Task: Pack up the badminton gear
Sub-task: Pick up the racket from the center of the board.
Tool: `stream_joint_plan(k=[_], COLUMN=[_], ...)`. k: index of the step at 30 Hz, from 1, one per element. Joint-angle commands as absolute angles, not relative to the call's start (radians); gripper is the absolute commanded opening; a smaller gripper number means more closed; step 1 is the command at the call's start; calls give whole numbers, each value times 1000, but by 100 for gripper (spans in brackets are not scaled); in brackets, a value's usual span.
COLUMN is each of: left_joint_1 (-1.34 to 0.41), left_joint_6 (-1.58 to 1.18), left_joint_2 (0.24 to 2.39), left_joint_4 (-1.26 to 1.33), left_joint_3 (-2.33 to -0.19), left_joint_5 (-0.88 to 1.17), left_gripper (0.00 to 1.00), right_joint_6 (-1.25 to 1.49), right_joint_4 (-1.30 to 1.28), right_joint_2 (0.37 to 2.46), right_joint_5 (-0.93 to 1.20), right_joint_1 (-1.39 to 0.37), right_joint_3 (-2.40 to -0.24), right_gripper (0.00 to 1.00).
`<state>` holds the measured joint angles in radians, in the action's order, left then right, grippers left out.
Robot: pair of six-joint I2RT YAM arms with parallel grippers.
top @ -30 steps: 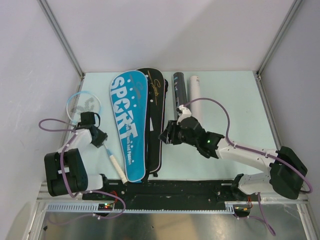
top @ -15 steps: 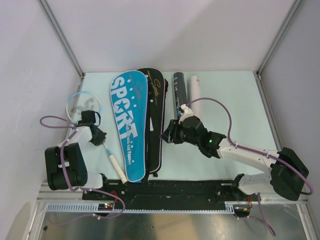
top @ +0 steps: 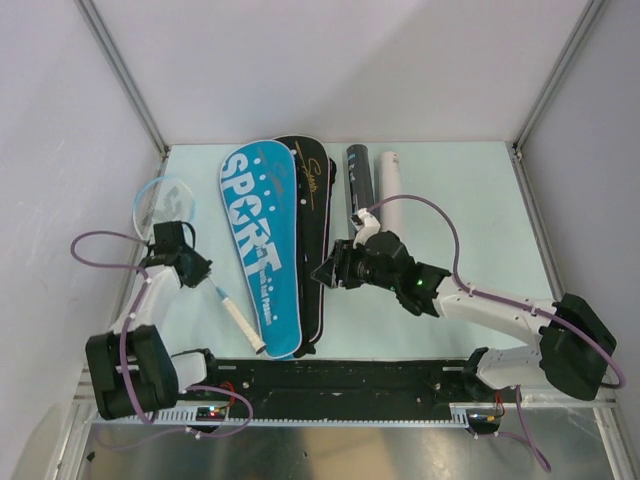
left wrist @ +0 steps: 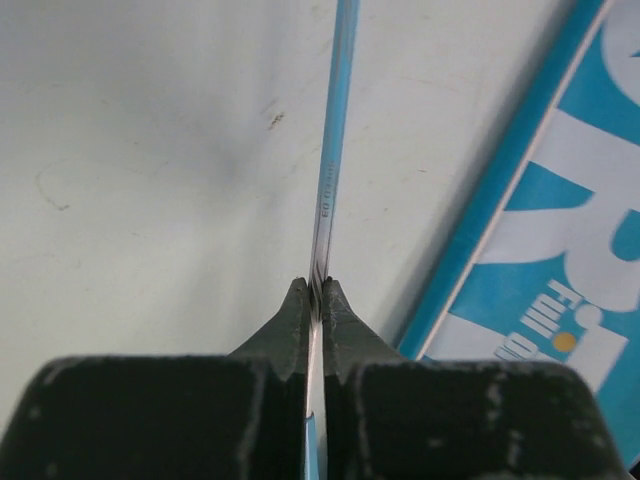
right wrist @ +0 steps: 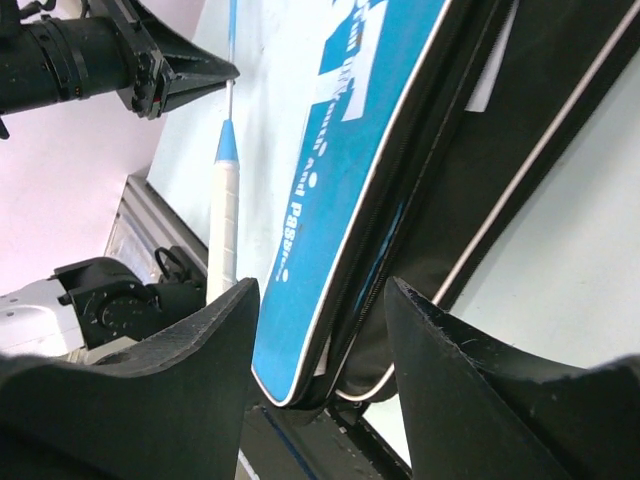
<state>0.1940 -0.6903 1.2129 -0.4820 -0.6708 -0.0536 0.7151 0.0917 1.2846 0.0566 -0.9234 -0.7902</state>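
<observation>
A thin blue-framed racket [top: 165,201] with a white handle [top: 240,325] lies at the left. My left gripper [top: 190,268] is shut on its shaft [left wrist: 335,150], just left of the blue "SPORT" cover [top: 258,250]. A black cover [top: 312,200] lies under and right of the blue one. My right gripper [top: 325,272] is open and empty, well above the black cover's right edge; in the right wrist view both covers [right wrist: 340,180] lie between its fingers [right wrist: 200,350]. A black tube [top: 359,180] and a white tube [top: 390,185] lie beyond it. No shuttlecocks are in view.
The arms' black base rail [top: 380,375] runs along the near edge. Metal frame posts [top: 125,80] stand at the back corners, with white walls around. Bare pale-green table [top: 470,220] shows right of the tubes.
My left gripper has shifted the racket: the head moved a little farther back and the handle swung toward the blue cover. My right gripper barely moved over the covers.
</observation>
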Motion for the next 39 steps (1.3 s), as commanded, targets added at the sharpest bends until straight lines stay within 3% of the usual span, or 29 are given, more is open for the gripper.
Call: stream_joint_plan(k=[1, 8, 16, 21, 39], left_joint_1=[201, 191, 51, -39, -72], left_joint_6=[-705, -725, -779, -833, -861], left_joint_2=[1109, 1000, 942, 897, 865], left_joint_4=[-461, -459, -425, -374, -287], left_joint_3=[-650, -632, -609, -556, -490], left_joint_5=[-28, 61, 113, 106, 185], left_gripper=[0, 0, 0, 0, 0], right_joint_6=[740, 751, 770, 810, 851], right_joint_4=[196, 250, 244, 252, 297], right_joint_2=[1322, 1435, 1611, 1683, 1884], right_joint_5=[108, 177, 243, 280, 374], right_joint_1=[-950, -982, -1037, -1050, -1058], right_joint_3=[-790, -852, -1002, -1067, -1162], right_gripper=[59, 61, 68, 68, 62])
